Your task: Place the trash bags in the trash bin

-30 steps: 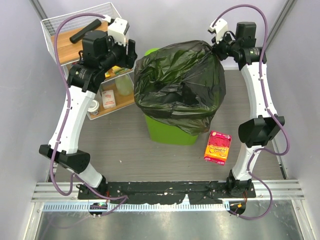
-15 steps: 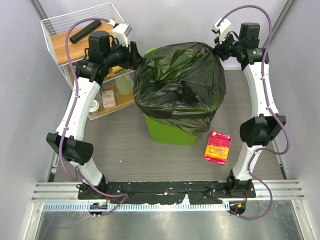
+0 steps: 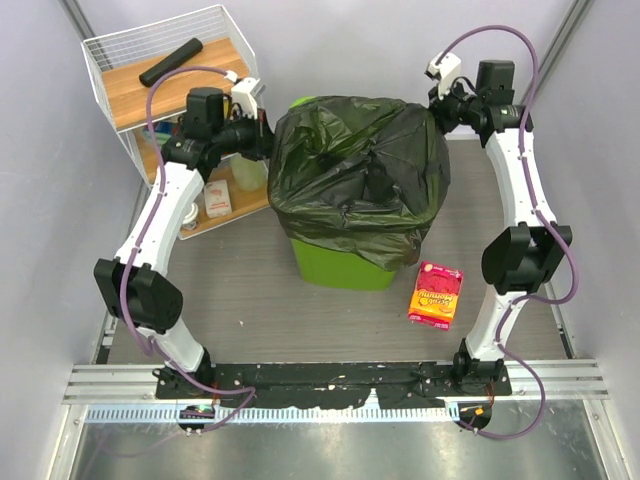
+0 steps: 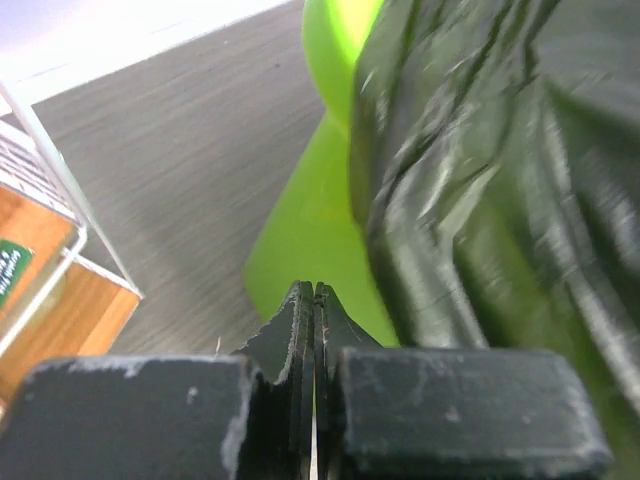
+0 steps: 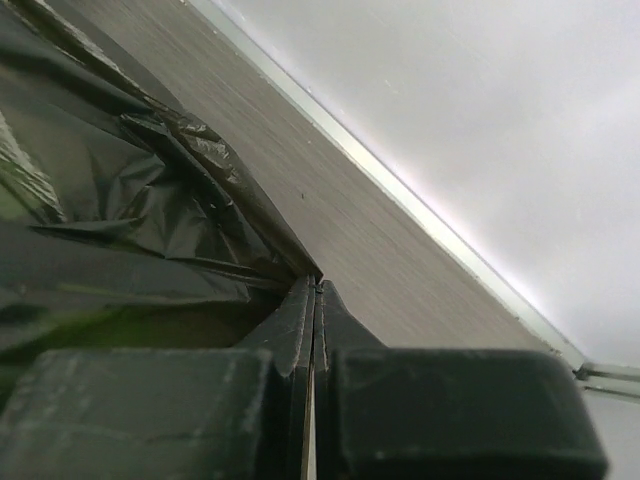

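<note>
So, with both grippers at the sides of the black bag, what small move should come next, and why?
Probably draw both grippers slightly outward and down, to stretch the film over the rim. The trash bag lies draped over the trash bin. The right gripper is shut on its edge; the left gripper is shut at the opposite edge, its pinch unclear.

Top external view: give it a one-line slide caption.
Black trash bag draped over the lime-green bin; right fingers pinch its edge, left fingers shut beside it.
</note>
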### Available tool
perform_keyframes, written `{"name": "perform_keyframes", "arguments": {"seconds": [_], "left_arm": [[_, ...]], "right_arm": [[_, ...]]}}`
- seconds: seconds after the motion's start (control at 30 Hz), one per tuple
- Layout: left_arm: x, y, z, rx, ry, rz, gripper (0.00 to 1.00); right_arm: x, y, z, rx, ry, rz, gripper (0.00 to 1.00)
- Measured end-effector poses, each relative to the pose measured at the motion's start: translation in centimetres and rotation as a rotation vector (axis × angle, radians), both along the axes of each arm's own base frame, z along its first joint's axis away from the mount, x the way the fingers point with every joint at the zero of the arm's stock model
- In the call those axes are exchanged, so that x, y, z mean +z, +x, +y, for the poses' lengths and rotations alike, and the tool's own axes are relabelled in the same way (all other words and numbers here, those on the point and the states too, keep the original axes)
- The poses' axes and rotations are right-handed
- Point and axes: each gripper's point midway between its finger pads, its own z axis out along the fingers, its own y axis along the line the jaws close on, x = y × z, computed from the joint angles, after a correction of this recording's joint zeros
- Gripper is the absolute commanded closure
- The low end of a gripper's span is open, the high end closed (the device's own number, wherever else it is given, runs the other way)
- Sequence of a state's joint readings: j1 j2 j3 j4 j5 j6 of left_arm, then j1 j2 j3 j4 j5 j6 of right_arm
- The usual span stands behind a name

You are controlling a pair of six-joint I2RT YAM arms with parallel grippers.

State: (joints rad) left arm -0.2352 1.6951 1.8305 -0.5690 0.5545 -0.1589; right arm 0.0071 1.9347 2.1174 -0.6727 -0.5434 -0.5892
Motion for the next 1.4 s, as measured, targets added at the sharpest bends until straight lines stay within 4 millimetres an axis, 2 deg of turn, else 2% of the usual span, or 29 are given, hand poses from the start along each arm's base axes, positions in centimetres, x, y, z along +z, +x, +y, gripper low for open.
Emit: {"name": "perform_keyframes", "arguments": {"seconds": [0.13,0.27,0.43,0.5,0.53,0.6,0.63,0.7,0.73,0.83,0.9,0.97,1.0,1.1,1.23,1.27,1.3,1.4], "left_arm": [[-1.5,-1.0,0.4,0.004,0.006,0.023,1.00],[-0.8,-1.8,0.8,0.008,0.001,-0.004,1.00],[1.3,-2.4,2.1,0.020,0.013,-0.083,0.99],[2.0,-2.4,3.1,0.036,0.030,-0.119,0.92],[2.2,-2.4,3.6,0.043,0.039,-0.131,0.84],[2.6,-2.2,4.8,0.054,0.074,-0.166,0.65],[2.8,-2.1,5.3,0.053,0.095,-0.183,0.51],[2.9,-2.1,6.2,0.040,0.142,-0.217,0.31],[3.0,-2.3,6.5,0.024,0.167,-0.230,0.25],[3.2,-3.6,6.7,-0.063,0.245,-0.268,0.19],[3.6,-4.9,6.4,-0.140,0.275,-0.287,0.18],[4.2,-6.3,5.9,-0.228,0.290,-0.305,0.17],[4.6,-6.9,5.6,-0.268,0.294,-0.315,0.17],[5.0,-8.5,5.1,-0.373,0.305,-0.339,0.14],[3.2,-10.5,4.9,-0.496,0.329,-0.323,0.06],[2.6,-10.9,4.8,-0.521,0.332,-0.316,0.05],[1.9,-11.2,4.8,-0.544,0.336,-0.311,0.05],[0.1,-11.8,4.6,-0.597,0.326,-0.290,0.03]], "right_arm": [[-1.3,-0.3,-1.1,-0.016,0.028,0.034,0.98],[-2.0,-1.0,-1.6,-0.027,0.044,0.058,0.98],[-1.4,-1.0,-1.7,-0.035,0.051,0.051,0.74],[-0.8,-1.1,-1.8,-0.043,0.051,0.050,0.62],[-0.3,-1.2,-1.9,-0.047,0.051,0.044,0.57],[1.4,-1.2,-2.0,-0.057,0.047,0.010,0.51],[2.4,-1.1,-2.2,-0.062,0.042,-0.012,0.49],[4.0,-1.2,-2.5,-0.075,0.029,-0.047,0.48],[4.8,-1.2,-2.6,-0.084,0.021,-0.062,0.46],[6.8,-1.6,-3.3,-0.108,-0.012,-0.101,0.44],[7.3,-2.1,-3.7,-0.115,-0.042,-0.109,0.43],[7.2,-2.8,-4.1,-0.119,-0.075,-0.098,0.39],[7.0,-3.2,-4.3,-0.120,-0.093,-0.085,0.34],[6.1,-4.9,-4.9,-0.104,-0.160,-0.039,0.32],[5.4,-8.0,-5.4,-0.062,-0.240,0.019,0.27],[5.3,-8.7,-5.4,-0.052,-0.253,0.032,0.18],[5.2,-9.8,-5.5,-0.034,-0.273,0.047,0.16],[5.2,-11.9,-5.3,0.011,-0.302,0.069,0.16]]}}
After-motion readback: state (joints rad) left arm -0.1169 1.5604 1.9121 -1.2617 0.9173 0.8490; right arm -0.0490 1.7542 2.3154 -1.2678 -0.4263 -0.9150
